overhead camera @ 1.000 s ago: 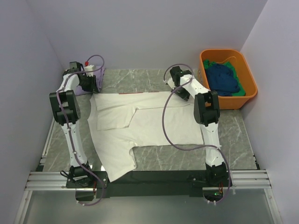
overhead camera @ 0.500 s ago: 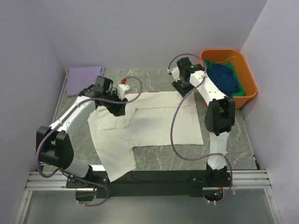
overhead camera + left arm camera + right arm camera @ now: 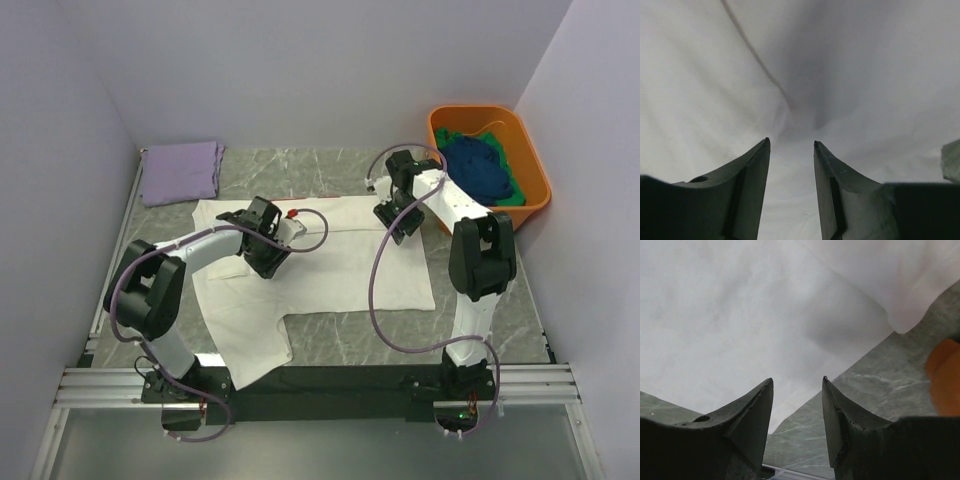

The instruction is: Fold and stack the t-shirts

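Observation:
A large white t-shirt [image 3: 340, 270] lies spread on the marble table, its back side up, with a thin strip of red showing along its back edge. My left gripper [image 3: 268, 262] is open just above the shirt's left-centre; the left wrist view shows only white cloth [image 3: 865, 75] and a seam between the jaws [image 3: 790, 142]. My right gripper [image 3: 392, 228] is open over the shirt's upper right edge; in the right wrist view [image 3: 797, 380] it sits above white cloth [image 3: 740, 315] and bare table. A folded lavender shirt [image 3: 180, 170] lies at the back left. Dark blue [image 3: 478, 168] and green [image 3: 512, 197] shirts sit in the tub.
An orange plastic tub [image 3: 530, 150] stands at the back right, also showing at the right edge of the right wrist view [image 3: 945, 375]. Grey walls close the back and both sides. The aluminium rail [image 3: 320, 385] with the arm bases runs along the near edge.
My left arm has swung from the back-left corner to the middle-left of the white shirt. My right gripper has moved nearer, up over the shirt's upper right edge. The lavender shirt is now uncovered.

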Available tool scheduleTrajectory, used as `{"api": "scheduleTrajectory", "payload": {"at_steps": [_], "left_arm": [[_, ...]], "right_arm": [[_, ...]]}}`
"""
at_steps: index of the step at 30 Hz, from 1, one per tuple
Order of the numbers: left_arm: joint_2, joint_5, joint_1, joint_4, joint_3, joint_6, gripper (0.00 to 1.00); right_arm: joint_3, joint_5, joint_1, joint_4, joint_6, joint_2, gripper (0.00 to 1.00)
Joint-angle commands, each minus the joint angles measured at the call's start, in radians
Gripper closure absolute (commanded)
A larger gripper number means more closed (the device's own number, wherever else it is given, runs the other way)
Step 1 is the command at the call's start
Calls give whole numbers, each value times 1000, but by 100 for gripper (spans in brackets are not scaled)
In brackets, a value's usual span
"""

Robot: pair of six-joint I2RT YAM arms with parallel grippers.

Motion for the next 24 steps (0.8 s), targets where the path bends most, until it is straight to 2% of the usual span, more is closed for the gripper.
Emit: {"api": "scheduleTrajectory", "payload": {"at_steps": [1,6,9,10,13,20,24], "left_arm": [[22,-59,-7,75,40,-25,55],[63,-56,-10,84,58,-14,61],[59,-36,-13,73,67,-8,74],[56,-29,-13,70,70,-8,83],[30,4,-13,24,87,-3,99],[7,151,-31,-115,130,1,99],[14,198,-53,-134,112,6,99]], "right_arm": [[-17,-10,-20,21,12,-106,50],[-29,-2,-31,21,15,-108,50],[-32,2,-36,23,15,-109,50],[-32,4,-34,23,14,-109,51],[-32,8,-39,24,12,-109,51],[-18,7,-39,10,12,-97,52],[-1,4,-39,4,12,-83,52]]}}
